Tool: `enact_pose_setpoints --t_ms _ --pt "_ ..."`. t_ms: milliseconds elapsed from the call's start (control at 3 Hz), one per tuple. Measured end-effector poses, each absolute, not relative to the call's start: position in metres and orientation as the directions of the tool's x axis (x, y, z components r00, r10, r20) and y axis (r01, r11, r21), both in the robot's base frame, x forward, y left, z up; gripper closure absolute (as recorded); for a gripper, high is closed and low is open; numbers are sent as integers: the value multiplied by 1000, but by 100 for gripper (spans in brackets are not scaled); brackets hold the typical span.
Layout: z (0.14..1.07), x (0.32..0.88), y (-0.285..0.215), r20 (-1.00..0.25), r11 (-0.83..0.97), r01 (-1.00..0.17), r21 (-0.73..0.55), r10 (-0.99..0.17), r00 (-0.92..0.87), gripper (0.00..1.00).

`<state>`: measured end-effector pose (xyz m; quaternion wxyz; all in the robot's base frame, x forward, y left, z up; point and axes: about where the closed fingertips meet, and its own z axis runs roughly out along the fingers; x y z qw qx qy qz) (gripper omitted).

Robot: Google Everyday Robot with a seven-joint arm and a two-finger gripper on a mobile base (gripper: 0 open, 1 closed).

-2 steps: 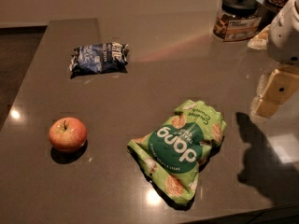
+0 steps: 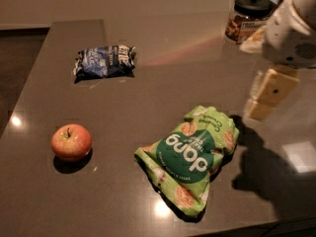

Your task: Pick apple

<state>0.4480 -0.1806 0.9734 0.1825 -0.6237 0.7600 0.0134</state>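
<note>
The apple (image 2: 71, 141) is small, round and red-orange with a short dark stem. It sits on the dark tabletop (image 2: 148, 88) at the front left. My gripper (image 2: 264, 100) hangs above the table at the right, just right of the green snack bag (image 2: 190, 157) and far from the apple. It holds nothing that I can see.
A blue snack bag (image 2: 104, 61) lies at the back left. A jar with a black lid (image 2: 247, 16) stands at the back right. The table's left edge runs close to the apple, and the front edge is just below the green bag.
My gripper has moved a little to the left, toward the green bag. The apple and the bags have not moved.
</note>
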Motion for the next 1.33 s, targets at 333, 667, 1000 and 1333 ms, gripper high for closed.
enact_pose_setpoints --t_ms 333,667,1000,1333 --pt "969 460 -140 -398 169 -971 -166 -913 -91 0" --pt "971 472 -85 -498 94 -983 -157 -867 -3 0" --pt "968 462 -5 -558 -44 -985 -165 -820 130 0" --pt "955 447 42 -559 -137 -978 -159 -804 203 0"
